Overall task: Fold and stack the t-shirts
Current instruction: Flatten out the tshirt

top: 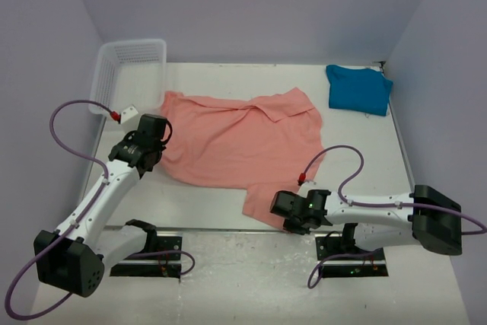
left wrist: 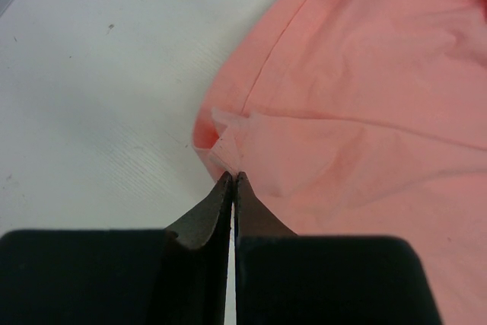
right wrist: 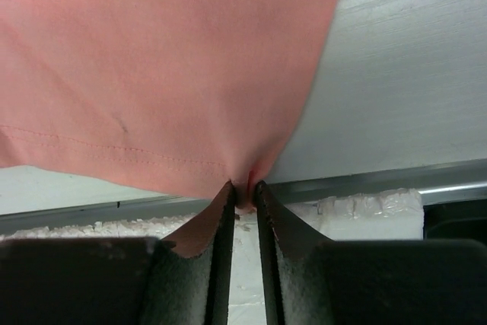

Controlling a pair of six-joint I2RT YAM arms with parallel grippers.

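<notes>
At table centre: pink shirt pinched by both grippers

On the white table [top: 198, 203] the pink shirt [top: 236, 138] lies spread and rumpled in the middle of the top view, collar toward 3 o'clock, one lower corner trailing to 5 o'clock at the near edge. Left gripper [left wrist: 232, 177] sits at the shirt's 9 o'clock edge. Its jaws are pressed together, and a small bunched fold of hem is caught right at the tips. Right gripper [right wrist: 243, 186] is at the 5 o'clock corner, jaws nearly together and clamping a pinch of cloth. The hem fans up and away from its tips, over the table's front rim. Teal shirt [top: 359, 89] is folded in a compact pile at the far 1 o'clock corner, well apart from the pink one. White mesh basket [top: 129, 55] stands at 10 o'clock, near the pink shirt's far left corner, touching or not I cannot tell
</notes>
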